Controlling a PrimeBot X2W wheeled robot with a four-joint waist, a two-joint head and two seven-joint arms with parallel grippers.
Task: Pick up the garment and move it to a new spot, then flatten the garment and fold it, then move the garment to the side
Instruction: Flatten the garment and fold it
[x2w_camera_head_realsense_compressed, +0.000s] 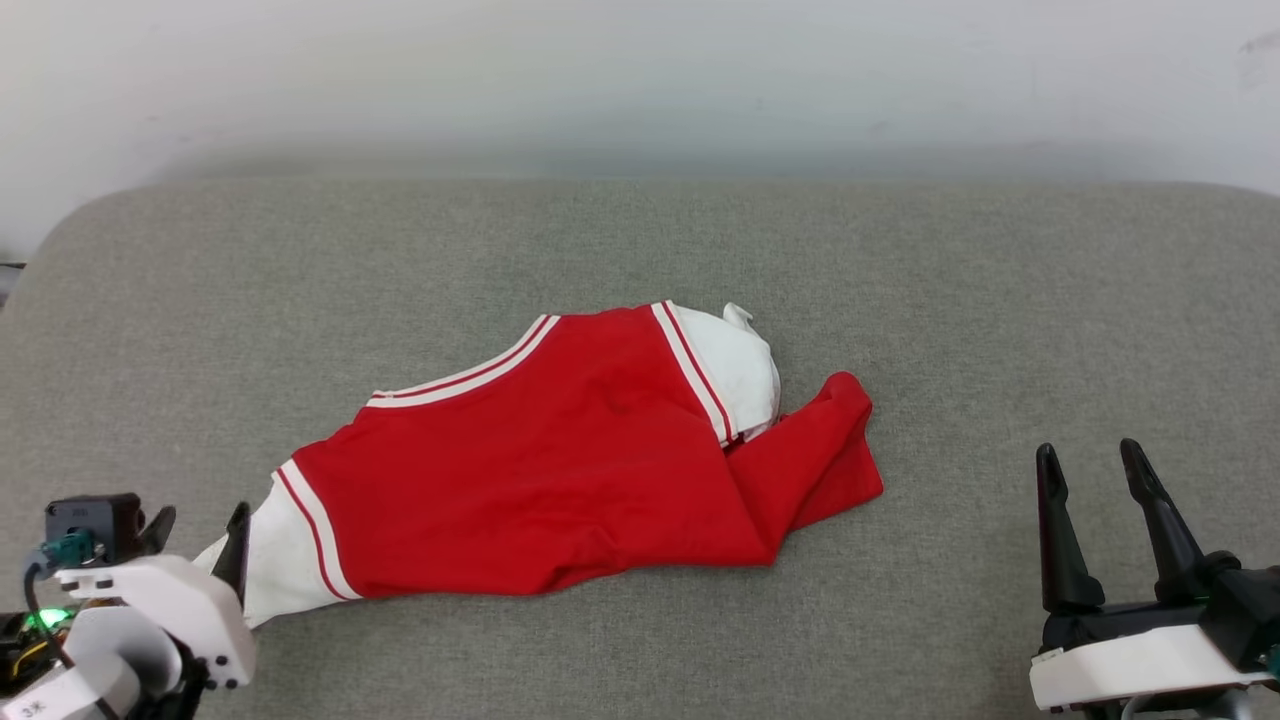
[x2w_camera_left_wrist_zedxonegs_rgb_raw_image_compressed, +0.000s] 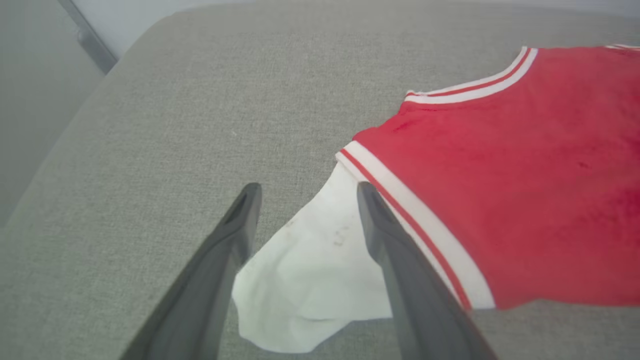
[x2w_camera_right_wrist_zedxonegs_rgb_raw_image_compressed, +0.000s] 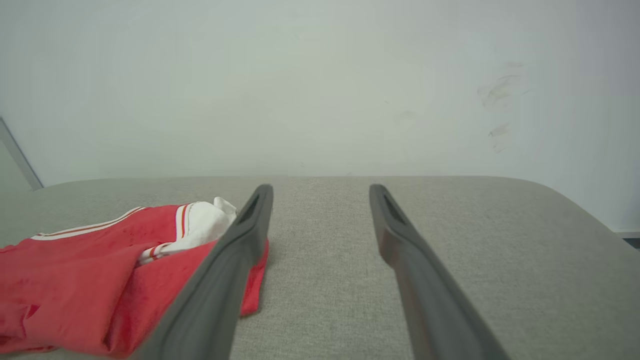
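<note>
The garment (x2w_camera_head_realsense_compressed: 560, 470) is a red T-shirt with white sleeves and red-white stripe trim, lying crumpled across the middle of the grey cushion. Its lettering is hidden. One white sleeve (x2w_camera_left_wrist_zedxonegs_rgb_raw_image_compressed: 310, 280) reaches toward my left gripper (x2w_camera_left_wrist_zedxonegs_rgb_raw_image_compressed: 307, 187), which is open, and lies on the cushion between the two fingers without being pinched. In the head view that gripper (x2w_camera_head_realsense_compressed: 200, 530) sits at the lower left, at the sleeve's tip. My right gripper (x2w_camera_head_realsense_compressed: 1088, 455) stands open at the lower right, apart from the garment's folded red hem (x2w_camera_right_wrist_zedxonegs_rgb_raw_image_compressed: 100, 265), with nothing between its fingers (x2w_camera_right_wrist_zedxonegs_rgb_raw_image_compressed: 321, 187).
The grey fabric-covered surface (x2w_camera_head_realsense_compressed: 640, 250) has rounded far corners and ends at a pale wall (x2w_camera_head_realsense_compressed: 640, 80). A grey metal strip (x2w_camera_left_wrist_zedxonegs_rgb_raw_image_compressed: 90, 40) runs past the surface's left corner. Bare cushion lies right of the garment and behind it.
</note>
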